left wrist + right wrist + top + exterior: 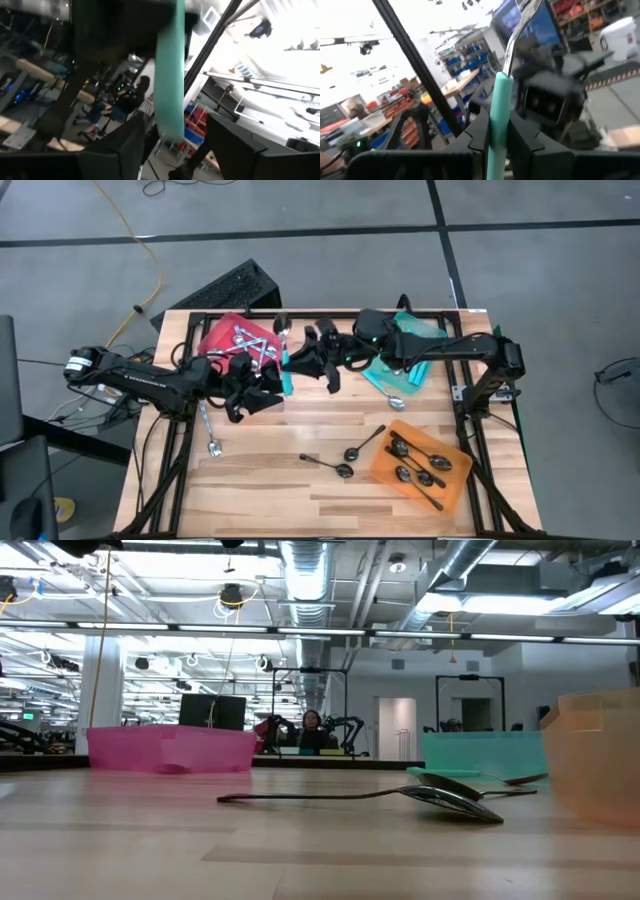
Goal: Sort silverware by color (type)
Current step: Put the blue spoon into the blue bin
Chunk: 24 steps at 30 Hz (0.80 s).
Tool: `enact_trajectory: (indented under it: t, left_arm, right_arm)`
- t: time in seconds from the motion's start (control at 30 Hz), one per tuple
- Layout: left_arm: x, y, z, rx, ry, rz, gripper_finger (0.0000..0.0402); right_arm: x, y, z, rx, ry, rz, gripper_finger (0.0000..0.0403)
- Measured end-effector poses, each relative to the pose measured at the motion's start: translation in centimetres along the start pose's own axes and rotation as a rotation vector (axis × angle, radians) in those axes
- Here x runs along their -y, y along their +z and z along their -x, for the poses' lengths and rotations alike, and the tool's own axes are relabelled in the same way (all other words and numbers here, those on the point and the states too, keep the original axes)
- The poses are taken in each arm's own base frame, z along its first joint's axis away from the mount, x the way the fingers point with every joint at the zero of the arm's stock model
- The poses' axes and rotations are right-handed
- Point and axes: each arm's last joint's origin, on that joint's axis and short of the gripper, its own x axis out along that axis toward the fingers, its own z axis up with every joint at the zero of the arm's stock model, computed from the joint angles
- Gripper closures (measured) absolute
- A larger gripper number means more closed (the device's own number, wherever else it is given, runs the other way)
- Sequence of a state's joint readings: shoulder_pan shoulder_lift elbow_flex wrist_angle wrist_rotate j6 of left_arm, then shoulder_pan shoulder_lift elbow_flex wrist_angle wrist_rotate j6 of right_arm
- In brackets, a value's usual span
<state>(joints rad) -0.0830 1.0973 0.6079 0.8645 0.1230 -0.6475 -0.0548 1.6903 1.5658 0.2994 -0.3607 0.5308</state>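
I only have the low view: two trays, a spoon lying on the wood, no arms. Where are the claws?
Observer: Both are up over the back of the table, between the red tray and the teal tray, meeting at one teal-handled spoon.
Operator: Who has it?
Observer: The right claw is shut on the handle.
Operator: And the left?
Observer: The left claw is open, its fingers standing clear on either side of that handle.

No text, label, brand, number or sign can be read on anything in these four views.
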Motion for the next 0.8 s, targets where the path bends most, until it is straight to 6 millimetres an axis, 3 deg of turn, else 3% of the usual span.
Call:
enact_trajectory:
  t: [0.33, 0.6, 0.8]
  left_arm:
    - [0.7, 0.7, 1.6, -0.072, 0.092, 0.021, 0.0196]
    - [0.7, 1.1, 2.9, -0.081, 0.244, 0.015, 0.0196]
    - [0.4, 1.0, 3.9, -0.093, 0.401, 0.017, 0.0196]
  right_arm:
    - [0.2, 3.6, 3.5, 0.040, -0.123, 0.035, 0.0334]
    - [1.1, 5.4, 7.4, 0.002, -0.425, 0.055, 0.0334]
    - [0.8, 5.6, 10.4, -0.040, -0.730, 0.047, 0.0334]
